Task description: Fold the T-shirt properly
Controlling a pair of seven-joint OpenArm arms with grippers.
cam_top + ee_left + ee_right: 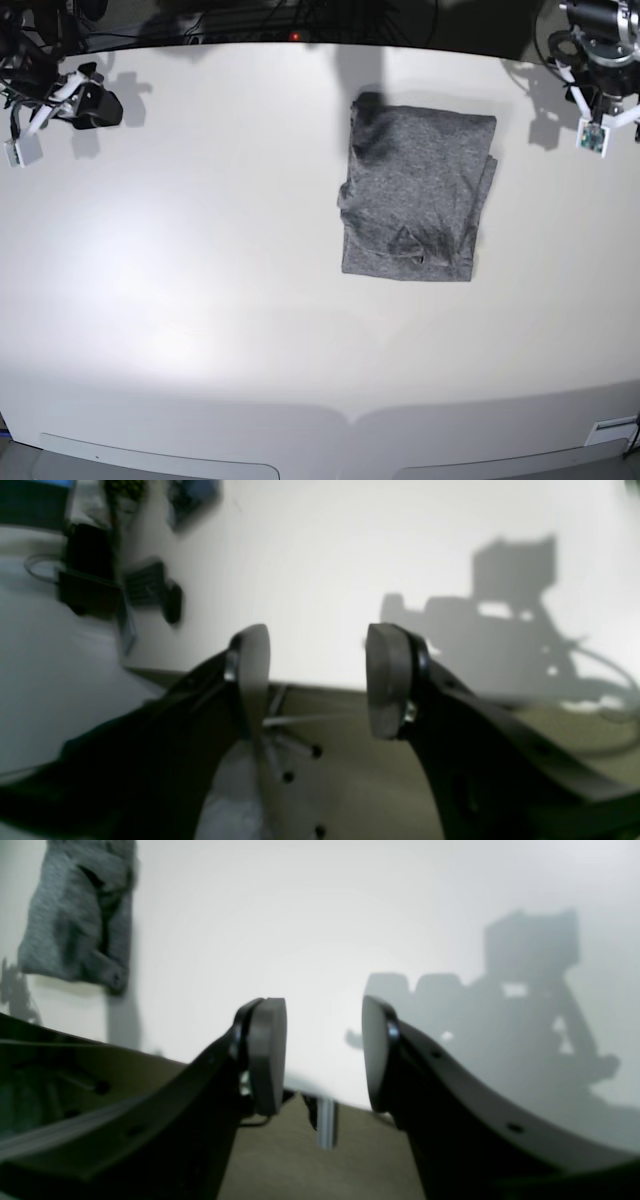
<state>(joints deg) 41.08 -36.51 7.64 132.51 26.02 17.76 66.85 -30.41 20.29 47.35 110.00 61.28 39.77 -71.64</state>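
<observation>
The white table [200,300] takes almost the whole base view. On it, a little right of the centre and toward the far edge, lies the T-shirt [415,195], already folded into a compact rectangle, so the task looks almost finished. Both arms are pulled to the far corners, well apart from the cloth, probably to leave it undisturbed. The left gripper [317,680] has its jaws spread and holds nothing; the right gripper [324,1055] also has spread, empty jaws

Left tool [317,680] with jaws apart, right tool [324,1055] likewise (nothing between them), arms at opposite far corners
</observation>
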